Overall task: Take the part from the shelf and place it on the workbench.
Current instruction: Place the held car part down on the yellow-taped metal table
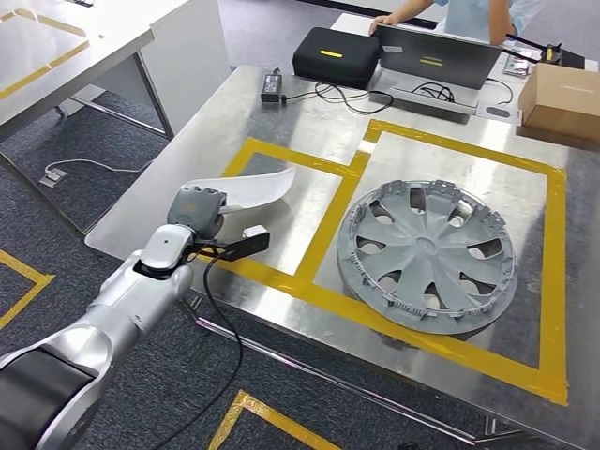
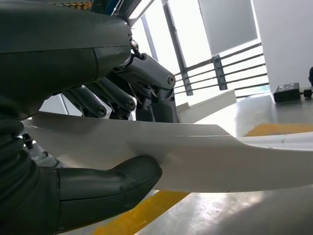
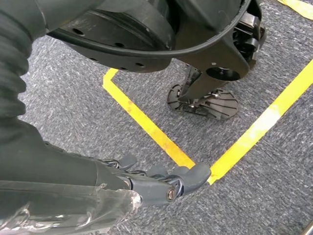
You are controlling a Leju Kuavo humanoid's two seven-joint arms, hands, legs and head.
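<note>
White part in head view: my left hand grips its near end and holds it over the left yellow-taped square of the worktop; a grey hubcap lies in the right square. Left wrist: thumb under, fingers over the part. Right wrist: right hand hangs above carpet, fingers straight, holding nothing.

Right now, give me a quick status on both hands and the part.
Left hand grips white part over the workbench, left taped box. Right hand hangs empty, fingers straight. Hubcap sits in the right box, clear of the drop.
</note>
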